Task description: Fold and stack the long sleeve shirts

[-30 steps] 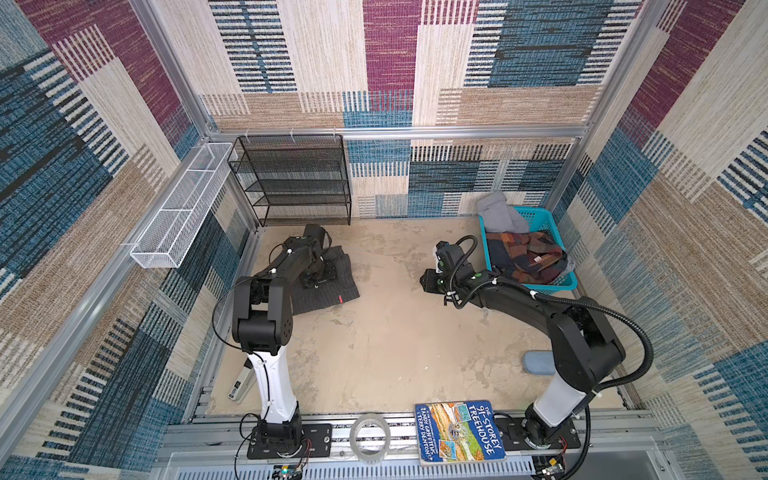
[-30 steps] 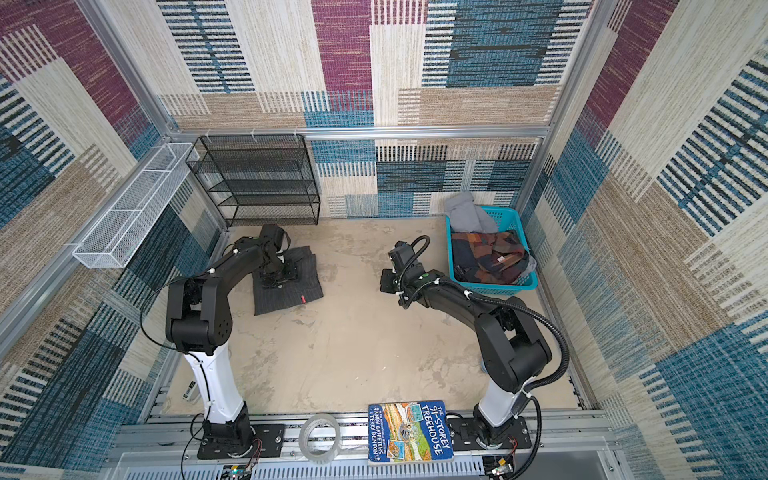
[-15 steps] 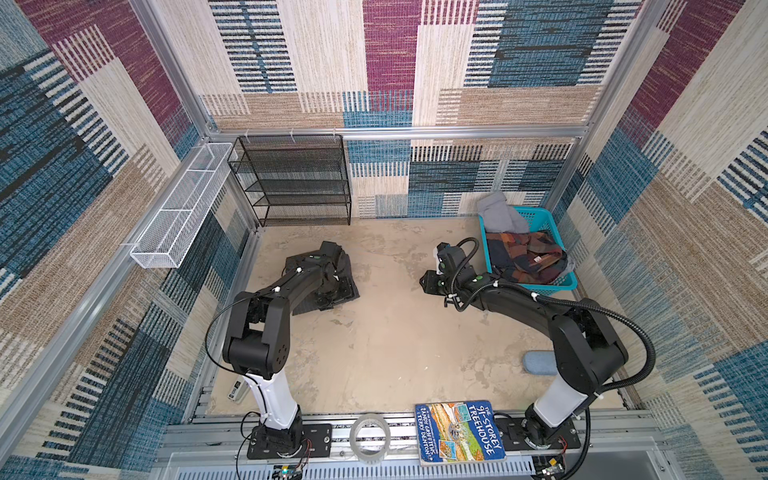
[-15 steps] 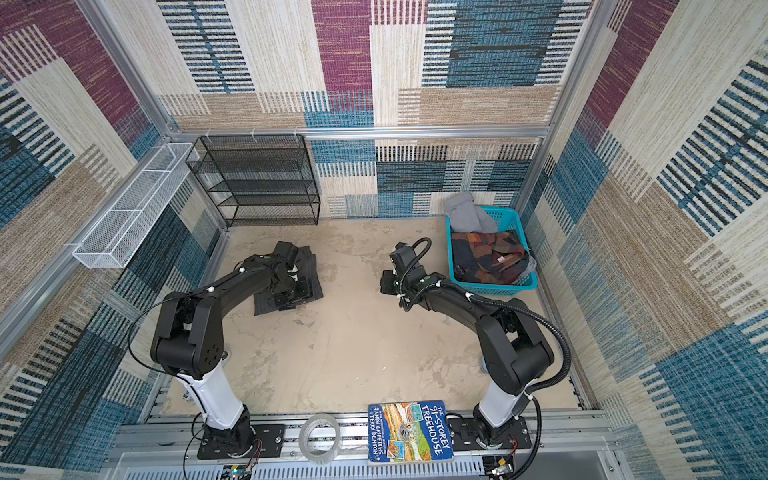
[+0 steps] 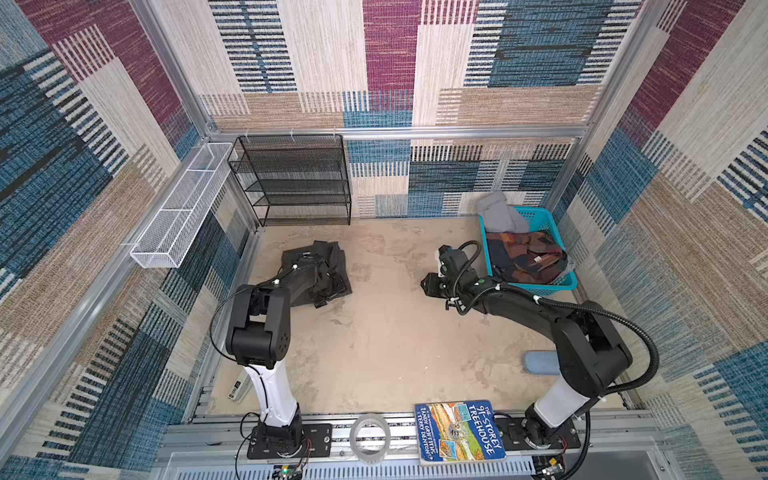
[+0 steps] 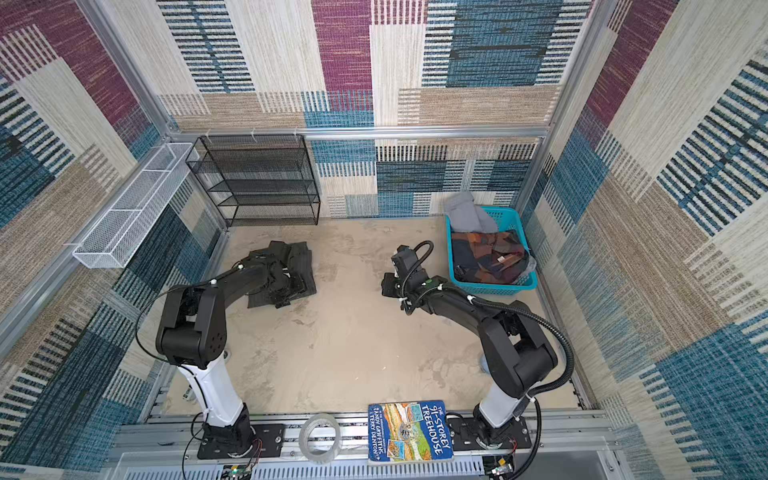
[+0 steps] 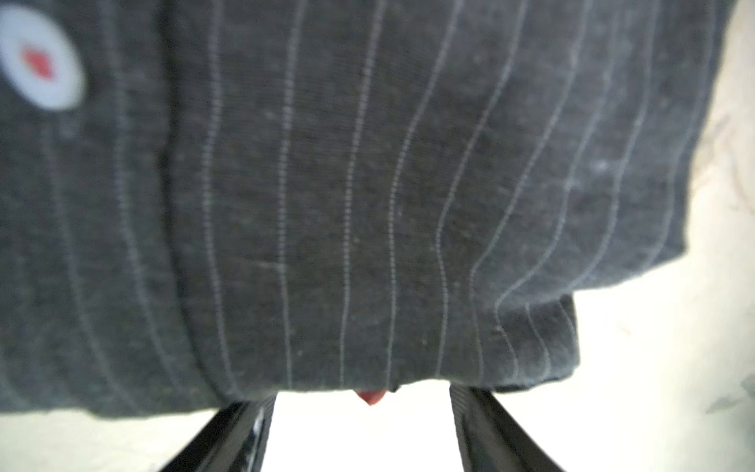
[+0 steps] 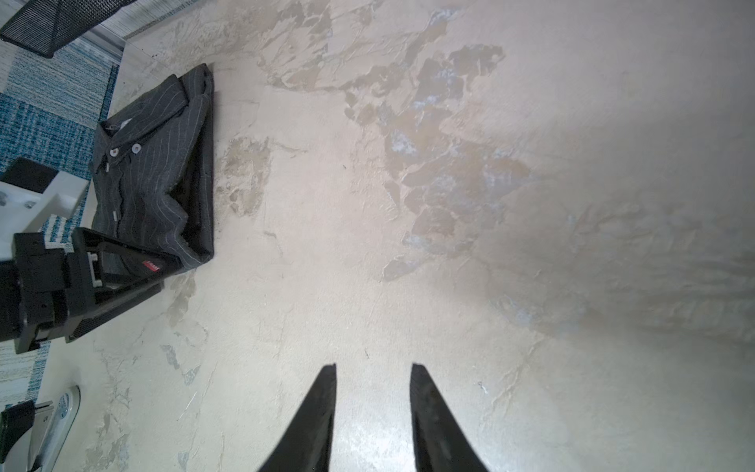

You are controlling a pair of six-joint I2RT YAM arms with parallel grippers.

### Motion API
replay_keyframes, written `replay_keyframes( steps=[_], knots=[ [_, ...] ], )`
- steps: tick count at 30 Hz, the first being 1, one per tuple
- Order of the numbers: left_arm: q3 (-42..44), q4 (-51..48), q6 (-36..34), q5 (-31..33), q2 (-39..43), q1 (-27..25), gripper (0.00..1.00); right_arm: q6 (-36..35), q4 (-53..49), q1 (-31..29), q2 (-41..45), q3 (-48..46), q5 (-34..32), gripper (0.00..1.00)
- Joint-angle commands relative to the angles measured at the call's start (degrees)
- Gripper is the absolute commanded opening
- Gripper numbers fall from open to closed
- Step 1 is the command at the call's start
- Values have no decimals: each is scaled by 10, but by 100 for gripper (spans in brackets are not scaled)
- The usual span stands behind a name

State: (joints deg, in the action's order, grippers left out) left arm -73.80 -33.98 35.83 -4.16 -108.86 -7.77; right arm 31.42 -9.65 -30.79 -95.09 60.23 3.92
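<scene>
One of the long sleeve shirts [image 5: 338, 266] [image 6: 302, 266], charcoal with pale pinstripes, lies folded at the back left of the table. Its collar and white buttons show in the right wrist view [image 8: 159, 171]. My left gripper [image 5: 328, 293] [image 6: 286, 293] is at the shirt's near edge, open. In the left wrist view the cloth [image 7: 367, 184] covers both fingertips, with the left gripper [image 7: 361, 398] wide apart below a small red tag [image 7: 370, 396]. My right gripper [image 5: 428, 286] [image 8: 374, 365] hovers open over bare table, right of centre, holding nothing.
A teal basket [image 5: 569, 282] at the back right holds a plaid garment [image 5: 528, 257] and a grey one [image 5: 496, 214]. A black mesh shelf [image 5: 295, 183] stands at the back wall and a white wire basket [image 5: 178, 208] hangs on the left. A book [image 5: 459, 432] and a tape roll [image 5: 370, 434] lie on the front rail.
My left arm has moved a short way over the shirt and stayed low there. The right arm has stayed put.
</scene>
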Motion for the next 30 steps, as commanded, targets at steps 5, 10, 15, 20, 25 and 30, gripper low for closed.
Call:
replay_keyframes(
  steps=[5, 10, 15, 20, 25, 30],
  knots=[
    [-30, -15, -27, 13, -12, 36, 71, 6, 16, 0, -2, 3, -2, 34],
    [-52, -20, -42, 14, -30, 57, 71, 7, 13, 0, -4, 4, -5, 34],
    [-82, -28, -53, 14, -56, 76, 71, 6, 6, 0, 5, 1, -12, 34],
    [-113, -32, -57, 8, -81, 83, 71, 7, 1, 1, 9, -1, -16, 34],
    [-128, -36, -58, 4, -89, 85, 71, 10, -3, 1, 15, -2, -19, 34],
    [-118, -36, -55, -10, -60, 85, 72, 11, -4, 1, 28, -9, -28, 34]
  ],
)
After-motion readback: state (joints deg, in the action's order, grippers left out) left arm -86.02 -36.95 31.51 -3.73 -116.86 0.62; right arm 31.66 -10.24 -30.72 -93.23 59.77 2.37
